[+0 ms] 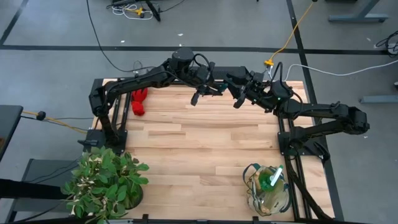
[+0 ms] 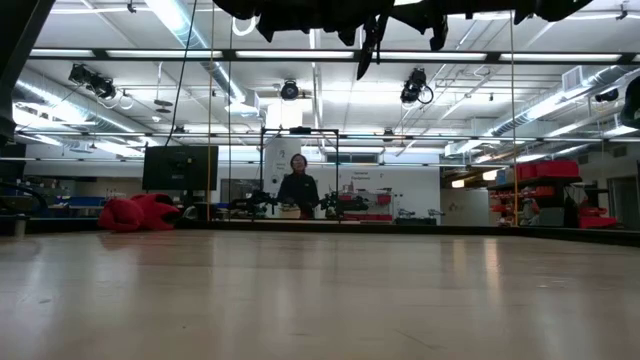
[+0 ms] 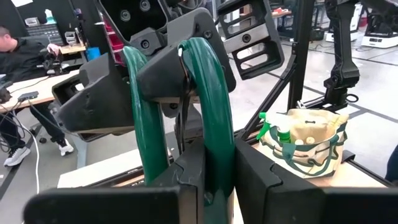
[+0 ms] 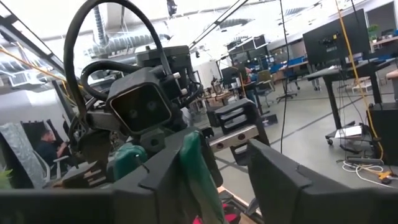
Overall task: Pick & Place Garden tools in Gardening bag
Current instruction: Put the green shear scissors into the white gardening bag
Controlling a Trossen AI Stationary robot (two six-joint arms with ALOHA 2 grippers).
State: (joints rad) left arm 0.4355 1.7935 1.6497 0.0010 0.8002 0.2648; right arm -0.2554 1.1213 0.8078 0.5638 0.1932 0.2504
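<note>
High over the table's far middle, the pruning shears (image 3: 214, 93) with green handles hang between my two grippers. My left gripper (image 3: 219, 171) is shut on them. My right gripper (image 4: 230, 168) faces it, open, one finger between the two handles and the other outside, so that one handle (image 4: 196, 168) stands between its fingers; a gap shows beside it. The gardening bag (image 1: 267, 190) stands at the near right, a green-and-white item (image 1: 273, 177) sticking out of it. Red gloves (image 1: 138, 101) lie at the far left. My left gripper pinches one green handle (image 3: 219, 155) between its two fingers, the other handle passing outside them. The fingers reach in about level from the table's left. The shears are lifted well clear of the table; their blades are hidden.
A leafy potted plant (image 1: 106, 183) stands at the near left corner. The two arms meet close together above the far edge. Bare wood lies across the table's middle (image 1: 199, 149). A person sits in the room beyond the table (image 2: 298, 185).
</note>
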